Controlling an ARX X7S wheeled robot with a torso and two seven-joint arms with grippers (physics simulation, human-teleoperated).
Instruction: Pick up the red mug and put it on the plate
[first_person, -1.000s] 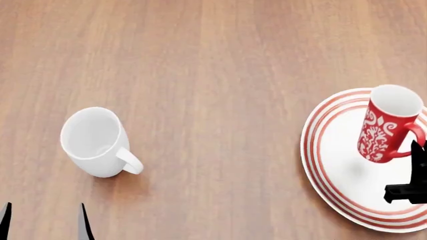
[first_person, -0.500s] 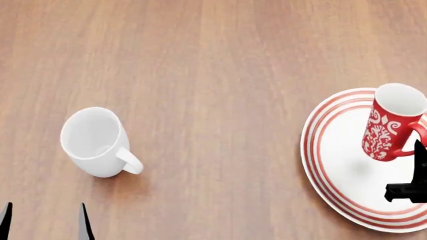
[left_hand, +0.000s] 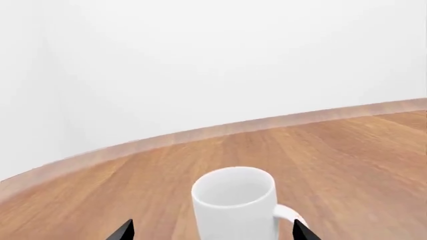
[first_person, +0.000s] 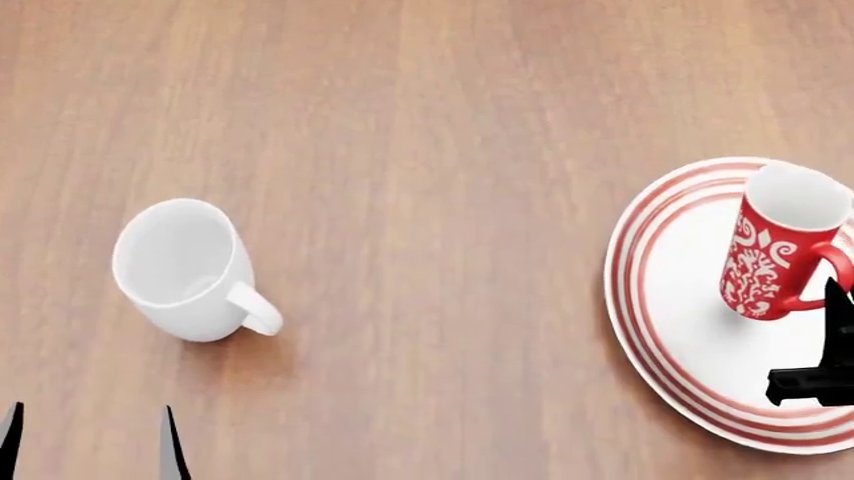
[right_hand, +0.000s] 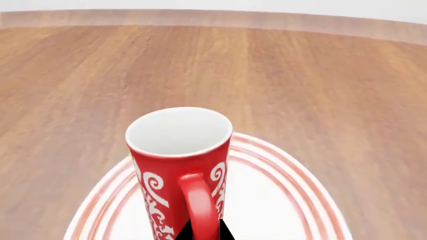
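red mug (first_person: 779, 252) upright over plate (first_person: 674, 330), handle pinched in right gripper (right_hand: 200, 231) fingers, contact with plate unclear; left gripper (left_hand: 210, 231) fingers spread wide, empty, near white mug (first_person: 183, 268) on table (first_person: 427, 120)

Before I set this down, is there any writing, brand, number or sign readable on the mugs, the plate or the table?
None: no words, numbers or signs are readable in any view.
The red mug carries only a white swirl ornament, no letters.
The plate shows only concentric red rings.
The white mug is plain, and so is the wooden table.
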